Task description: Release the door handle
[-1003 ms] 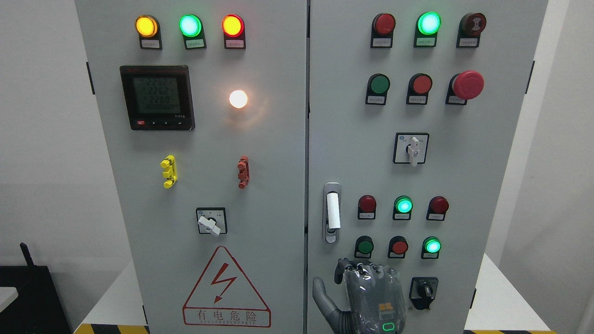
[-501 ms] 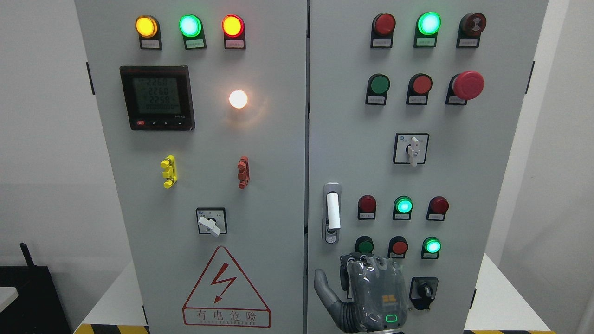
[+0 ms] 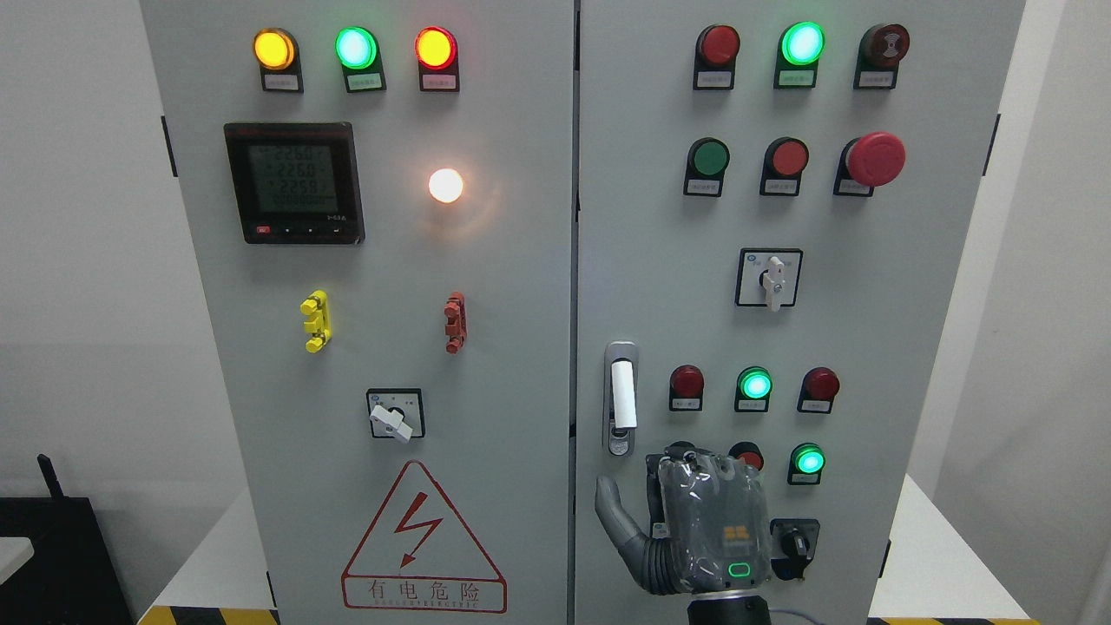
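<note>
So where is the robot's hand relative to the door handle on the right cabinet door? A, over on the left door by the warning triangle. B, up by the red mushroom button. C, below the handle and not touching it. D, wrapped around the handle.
C: the right hand sits below the door handle, with bare door panel showing between them.

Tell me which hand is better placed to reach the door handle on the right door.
Right. The right hand is raised in front of the right door, just below and right of the door handle, not touching it. The left hand is not in view.
</note>
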{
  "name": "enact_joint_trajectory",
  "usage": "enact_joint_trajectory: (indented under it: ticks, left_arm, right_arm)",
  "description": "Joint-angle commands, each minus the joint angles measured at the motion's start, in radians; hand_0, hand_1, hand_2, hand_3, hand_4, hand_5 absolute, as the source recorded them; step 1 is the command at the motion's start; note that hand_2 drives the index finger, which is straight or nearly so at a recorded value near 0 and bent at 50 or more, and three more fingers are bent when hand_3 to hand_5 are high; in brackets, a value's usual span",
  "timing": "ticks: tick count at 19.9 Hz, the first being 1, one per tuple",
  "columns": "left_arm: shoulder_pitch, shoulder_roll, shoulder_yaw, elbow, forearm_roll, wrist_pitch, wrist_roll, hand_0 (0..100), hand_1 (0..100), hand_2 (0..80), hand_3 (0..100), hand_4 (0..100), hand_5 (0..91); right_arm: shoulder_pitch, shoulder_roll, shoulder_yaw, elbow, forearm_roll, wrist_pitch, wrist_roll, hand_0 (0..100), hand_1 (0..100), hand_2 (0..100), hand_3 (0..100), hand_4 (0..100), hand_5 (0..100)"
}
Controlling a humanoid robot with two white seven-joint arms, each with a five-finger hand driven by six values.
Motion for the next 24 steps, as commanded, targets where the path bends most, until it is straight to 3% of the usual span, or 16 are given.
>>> enact_joint_trajectory:
  ticks: [1, 21, 24]
  left_arm:
    - [-0.017, 0.0, 0.03, 0.023, -0.029, 0.001, 0.0, 12, 39, 0.0, 0, 0, 0.0]
    - [-0.017, 0.0, 0.03, 0.023, -0.029, 0.001, 0.0, 12, 39, 0.0, 0, 0, 0.0]
    - [-0.017, 0.0, 0.03, 0.023, -0.029, 0.001, 0.0, 12, 39, 0.0, 0, 0, 0.0]
  right_arm:
    - [-0.03, 0.002, -0.002, -0.013, 0.006, 0.005, 0.002, 39, 27, 100, 100, 100, 97]
    - [-0.09, -0.001, 0.004, 0.01, 0.106, 0.005, 0.008, 34, 34, 100, 100, 100, 97]
    - [-0.09, -0.001, 0.003, 0.01, 0.106, 0.007, 0.03, 33, 38, 100, 100, 100, 97]
